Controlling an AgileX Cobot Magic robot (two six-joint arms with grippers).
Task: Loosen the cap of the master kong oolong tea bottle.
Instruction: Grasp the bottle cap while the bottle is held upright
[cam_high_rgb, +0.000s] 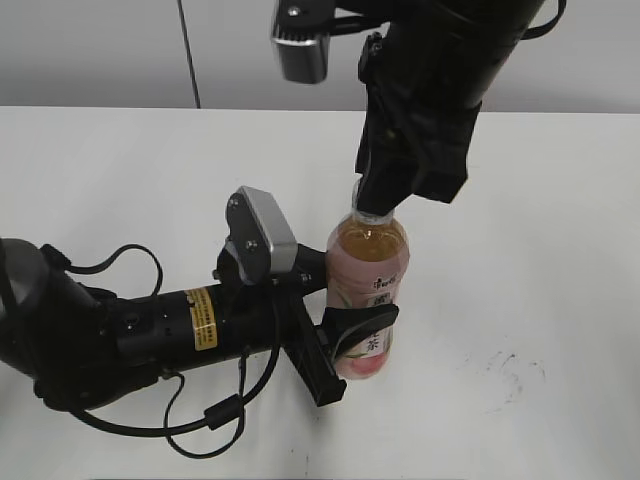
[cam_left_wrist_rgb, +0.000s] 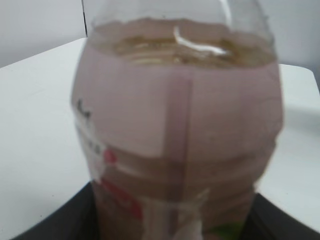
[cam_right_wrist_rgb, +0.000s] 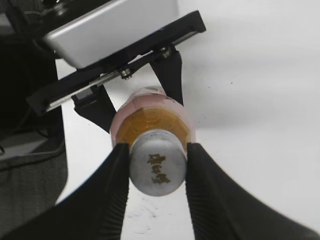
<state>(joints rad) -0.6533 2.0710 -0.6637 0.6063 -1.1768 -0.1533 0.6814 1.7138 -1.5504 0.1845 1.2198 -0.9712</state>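
Observation:
The master kong oolong tea bottle (cam_high_rgb: 368, 275) stands upright on the white table, amber tea above a pink label; it fills the left wrist view (cam_left_wrist_rgb: 177, 130). My left gripper (cam_high_rgb: 345, 335) is shut on the bottle's lower body from the left. My right gripper (cam_high_rgb: 375, 205) comes down from above and is shut on the cap, which it hides in the exterior view. In the right wrist view the white cap (cam_right_wrist_rgb: 157, 162) with a dark logo sits pinched between the two black fingers of the right gripper (cam_right_wrist_rgb: 158, 159), the bottle (cam_right_wrist_rgb: 150, 122) below it.
The white table (cam_high_rgb: 540, 250) spreads around the bottle, with faint dark scuffs (cam_high_rgb: 510, 370) at the right front. The left arm's body and cables (cam_high_rgb: 120, 340) lie across the front left. A grey wall stands behind.

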